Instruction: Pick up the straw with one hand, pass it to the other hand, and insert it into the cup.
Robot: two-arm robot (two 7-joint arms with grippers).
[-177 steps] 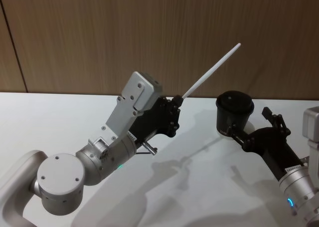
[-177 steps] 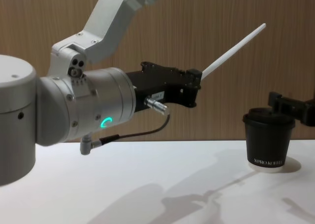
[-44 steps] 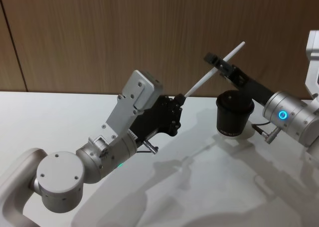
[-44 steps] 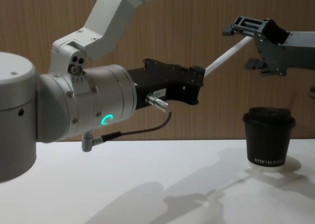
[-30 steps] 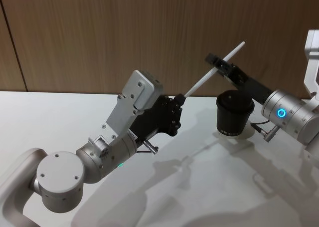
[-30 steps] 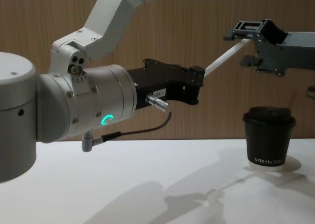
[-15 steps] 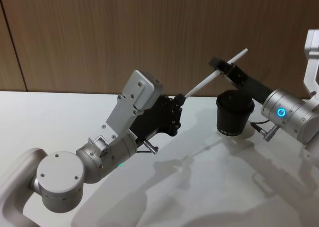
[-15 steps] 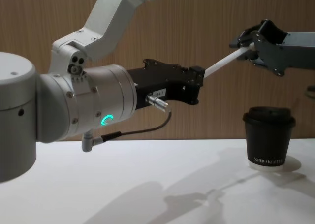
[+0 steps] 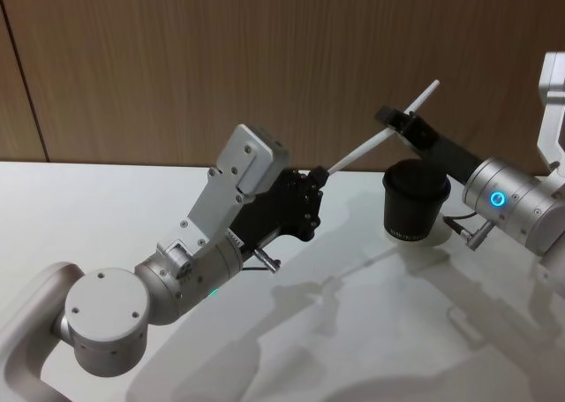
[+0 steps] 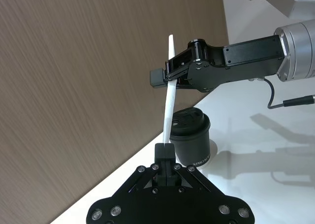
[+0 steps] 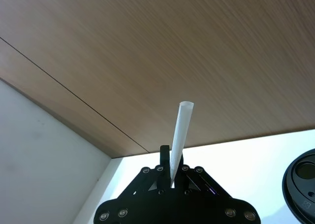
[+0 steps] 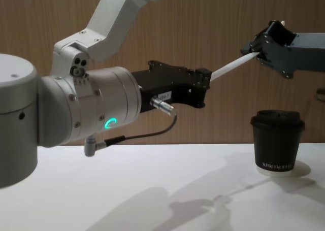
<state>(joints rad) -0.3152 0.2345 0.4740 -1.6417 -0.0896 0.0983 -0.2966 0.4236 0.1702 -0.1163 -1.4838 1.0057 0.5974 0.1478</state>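
This looks like a robot lab or demo room: a smooth white worktop (image 9: 88,208) lies below the fingers (image 10: 164,160), a plain wood-panelled wall (image 9: 177,57) stands close behind them, and silver robot arms (image 9: 225,199) with glowing ring lights (image 12: 109,123) reach over it.

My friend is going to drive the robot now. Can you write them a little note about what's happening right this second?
Left gripper: shut on the lower end of the white straw, which is held up in the air, slanted.
Right gripper: shut on the straw near its upper end, higher than the coffee cup.
Coffee cup: upright on the white table, lid on, no straw in it.
Done: straw picked up; both grippers hold it.
Left: left gripper lets go, right gripper puts the straw into the lid.
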